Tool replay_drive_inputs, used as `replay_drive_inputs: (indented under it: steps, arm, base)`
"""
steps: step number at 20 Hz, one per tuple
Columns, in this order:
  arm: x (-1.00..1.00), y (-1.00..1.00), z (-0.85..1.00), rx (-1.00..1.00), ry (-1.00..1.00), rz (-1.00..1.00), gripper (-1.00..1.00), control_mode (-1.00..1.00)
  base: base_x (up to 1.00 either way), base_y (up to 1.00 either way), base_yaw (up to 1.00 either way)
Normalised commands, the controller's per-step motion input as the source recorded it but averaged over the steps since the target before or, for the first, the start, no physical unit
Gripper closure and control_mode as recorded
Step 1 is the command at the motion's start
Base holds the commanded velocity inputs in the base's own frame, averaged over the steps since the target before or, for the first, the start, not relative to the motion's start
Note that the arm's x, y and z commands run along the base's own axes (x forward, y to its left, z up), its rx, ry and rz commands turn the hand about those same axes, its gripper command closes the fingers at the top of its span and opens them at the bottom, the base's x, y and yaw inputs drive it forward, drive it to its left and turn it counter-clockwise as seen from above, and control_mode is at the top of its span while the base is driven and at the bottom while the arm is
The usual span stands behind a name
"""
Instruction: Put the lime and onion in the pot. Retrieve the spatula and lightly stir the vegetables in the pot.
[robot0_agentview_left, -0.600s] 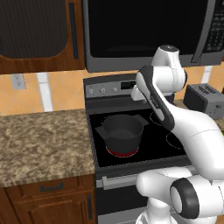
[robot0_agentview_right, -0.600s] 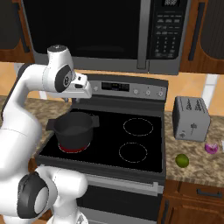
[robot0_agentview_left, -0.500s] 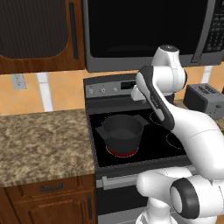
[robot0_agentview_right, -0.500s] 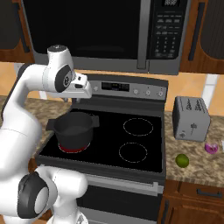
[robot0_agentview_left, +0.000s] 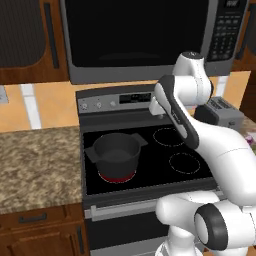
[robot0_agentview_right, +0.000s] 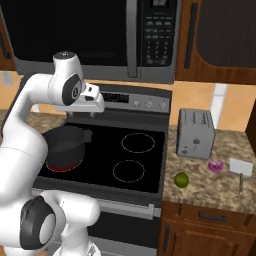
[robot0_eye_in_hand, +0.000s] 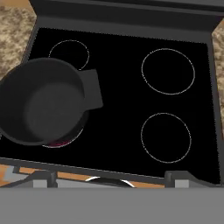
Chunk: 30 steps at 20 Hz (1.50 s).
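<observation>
The dark grey pot (robot0_agentview_left: 116, 152) stands empty on the front left burner, which glows red beneath it; it also sits at the left of the hand view (robot0_eye_in_hand: 41, 103) and low left in the right base view (robot0_agentview_right: 65, 146). My gripper (robot0_agentview_right: 82, 112) hangs open above the stove's front edge, up and to the right of the pot, with nothing between its fingertips (robot0_eye_in_hand: 39, 177). On the counter right of the stove lie the lime (robot0_agentview_right: 181, 180), the onion (robot0_agentview_right: 216, 166) and the spatula (robot0_agentview_right: 241, 171), all far from the gripper.
A silver toaster (robot0_agentview_right: 196, 133) stands on the right counter behind the lime. A microwave (robot0_agentview_left: 140, 35) hangs over the stove, close above the arm. A granite counter (robot0_agentview_left: 35, 165) lies left of the stove. Three burners (robot0_eye_in_hand: 168, 71) are bare.
The whole scene has slid left in both base views, so the base has driven to the right. The arm keeps its pose and the gripper stays open.
</observation>
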Motion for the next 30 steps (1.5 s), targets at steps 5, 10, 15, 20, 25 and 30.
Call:
replay_drive_inputs:
  steps: [5,10,15,20,25,30]
  arm:
    - [0.0,0.0,0.0,0.0,0.0,0.0,-1.0,1.0]
    - [0.0,0.0,0.0,0.0,0.0,0.0,-1.0,1.0]
    - [0.0,0.0,0.0,0.0,0.0,0.0,-1.0,1.0]
    - [0.0,0.0,0.0,0.0,0.0,0.0,-1.0,1.0]
    - [0.0,0.0,0.0,0.0,0.0,0.0,-1.0,1.0]
    - [-0.02,-0.15,-0.1,0.0,0.0,-0.01,-1.0,-1.0]
  base:
    - [0.0,-0.62,0.0]
    - [0.0,-0.51,0.0]
    - [0.07,-0.51,0.0]
    - [0.6,-0.38,-0.01]
    - [0.59,-0.09,0.0]
    - [0.0,0.0,0.0]
